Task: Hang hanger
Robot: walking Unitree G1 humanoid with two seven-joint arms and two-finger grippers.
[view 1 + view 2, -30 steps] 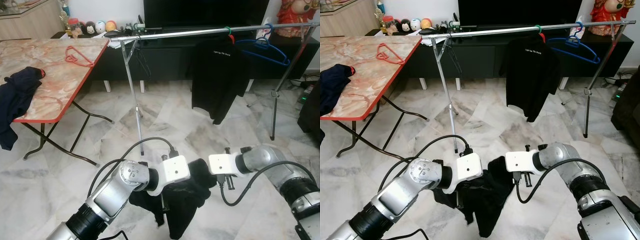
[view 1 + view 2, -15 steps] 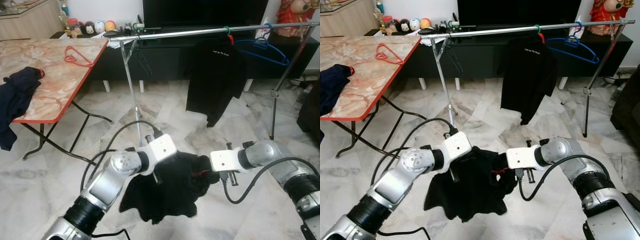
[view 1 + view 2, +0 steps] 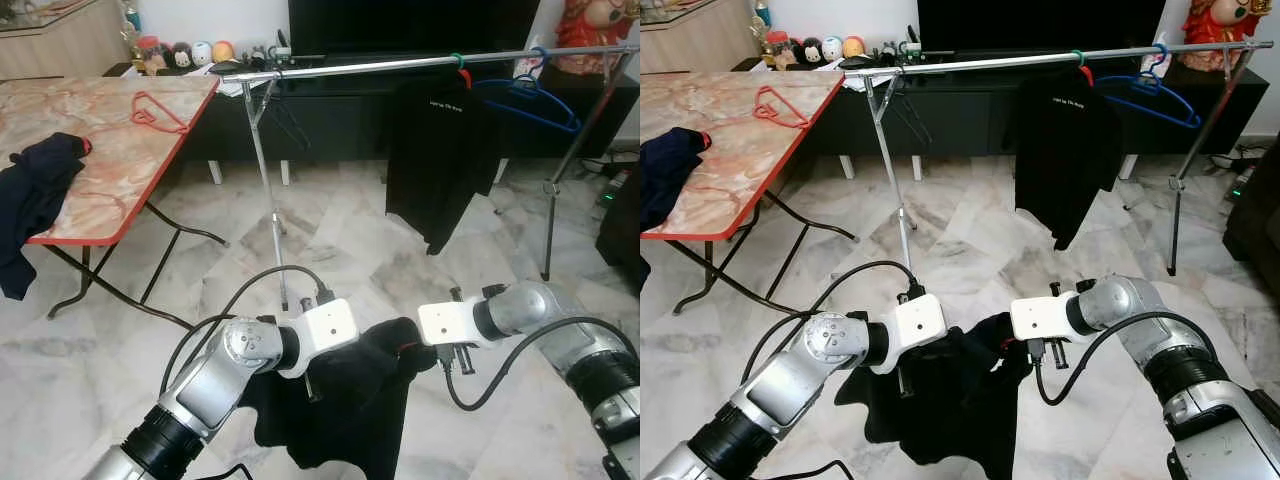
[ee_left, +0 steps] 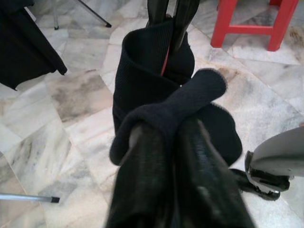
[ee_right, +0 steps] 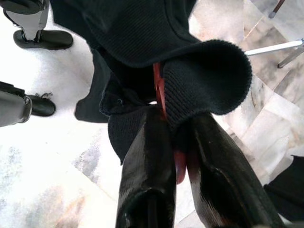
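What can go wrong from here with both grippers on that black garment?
1. The red hanger is mostly buried in the black garment; its hook is between the right gripper's fingers, so catching the rail may fail.
2. The left gripper pinches only a fold of collar, so the cloth might slip free.
3. The garment hangs low between the left gripper and the right gripper and may drag on the floor.

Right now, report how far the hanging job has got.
Done: one black shirt already hangs on the rail. In hand: the left gripper and right gripper both grip a black garment on a red hanger, low above the floor. Left: lift it and hook it on the rail.
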